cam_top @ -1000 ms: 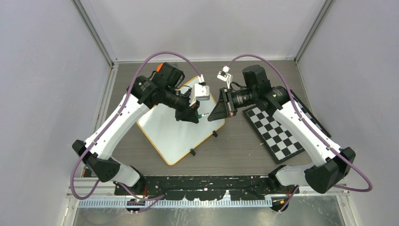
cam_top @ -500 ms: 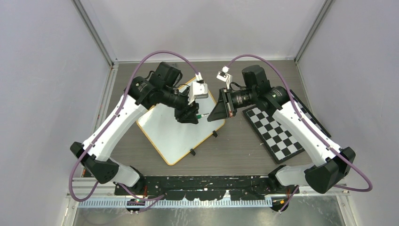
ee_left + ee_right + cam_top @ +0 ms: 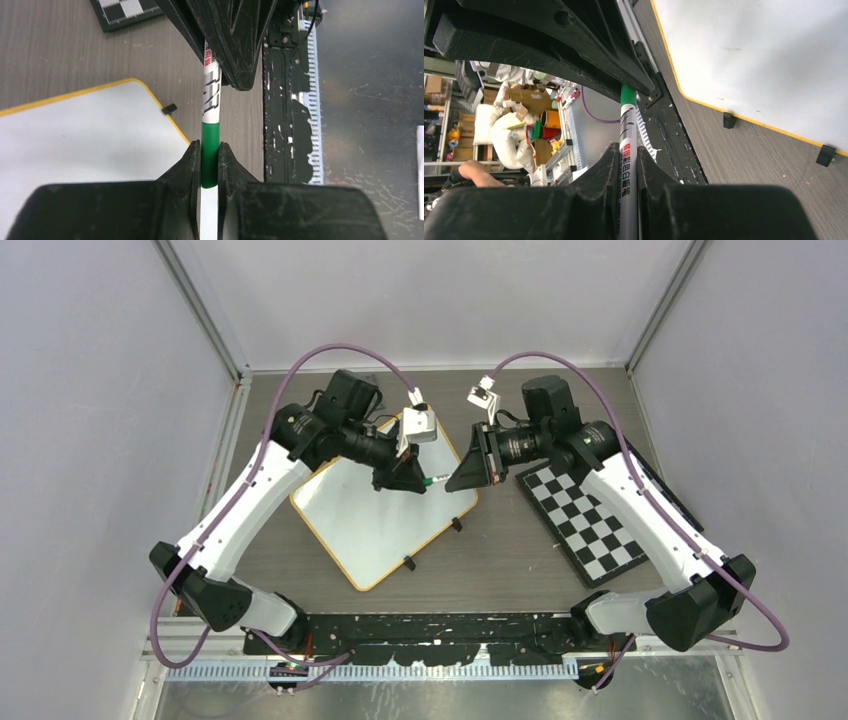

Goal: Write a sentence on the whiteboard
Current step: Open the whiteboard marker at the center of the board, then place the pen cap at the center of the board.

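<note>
**Top view.** Against the frames of a second ago, the left tool (image 3: 410, 480) and right tool (image 3: 457, 477) are noted slightly further apart. More of the marker (image 3: 434, 481) is exposed between them. This is judged to be a cap pull, with writing not begun. The whiteboard (image 3: 370, 525) lies skewed on the surface (image 3: 500, 550), below both tools, and is blank.

**Left wrist view.** The left tool is seen clenched on the marker's green end (image 3: 210, 150). The printed barrel (image 3: 211, 95) runs up into the right tool. Whether the cap has parted cannot be told.

**Right wrist view.** The right tool is seen clenched on the printed barrel. The green end is lost inside the left tool, and the nib is hidden. The whiteboard is cut off by the frame, and no sentence is seen on the part shown.
</note>
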